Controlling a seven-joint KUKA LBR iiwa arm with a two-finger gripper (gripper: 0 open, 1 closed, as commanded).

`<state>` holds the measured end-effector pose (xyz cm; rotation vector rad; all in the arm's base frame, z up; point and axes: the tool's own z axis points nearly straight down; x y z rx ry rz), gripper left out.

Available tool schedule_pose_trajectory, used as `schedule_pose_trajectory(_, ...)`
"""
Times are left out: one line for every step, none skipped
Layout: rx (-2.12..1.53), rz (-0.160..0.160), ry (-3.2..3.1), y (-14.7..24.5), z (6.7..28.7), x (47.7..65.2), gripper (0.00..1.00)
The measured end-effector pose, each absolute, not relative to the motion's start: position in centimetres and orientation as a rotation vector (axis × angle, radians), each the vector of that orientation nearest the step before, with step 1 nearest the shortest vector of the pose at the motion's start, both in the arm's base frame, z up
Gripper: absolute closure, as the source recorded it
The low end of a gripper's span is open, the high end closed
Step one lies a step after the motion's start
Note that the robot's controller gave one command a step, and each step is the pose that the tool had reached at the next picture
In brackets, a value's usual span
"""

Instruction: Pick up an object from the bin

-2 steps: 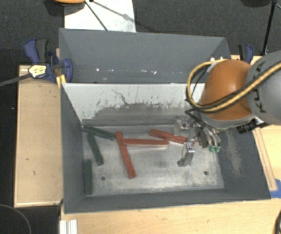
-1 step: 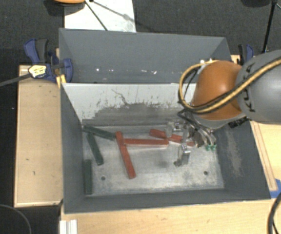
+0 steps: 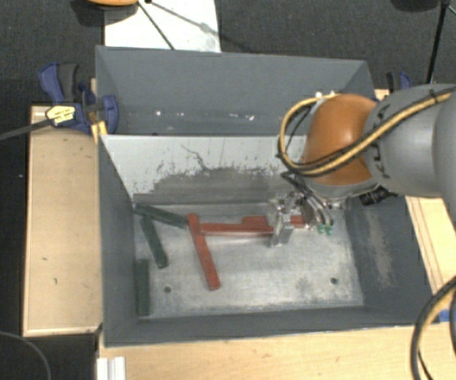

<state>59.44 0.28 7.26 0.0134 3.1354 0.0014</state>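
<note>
My gripper (image 3: 280,229) is low in the bin, right of centre near the back wall, with its fingers down at the right end of a long red bar (image 3: 232,228) that lies flat from left to right. The fingers stand on either side of that end. A second red bar (image 3: 203,253) runs diagonally from the first bar's left end toward the front. Whether the fingers press on the bar is hidden by the gripper body.
Three dark green bars lie on the bin's left side: one slanted near the back (image 3: 162,214), one shorter beside it (image 3: 155,244), one along the left wall (image 3: 142,286). The arm with its orange cover and cables hangs over the right of the bin.
</note>
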Motion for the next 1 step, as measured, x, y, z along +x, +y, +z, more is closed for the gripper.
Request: schedule_pose_trajectory(0.013,0.001,3.135,0.28,7.26,59.44,1.0)
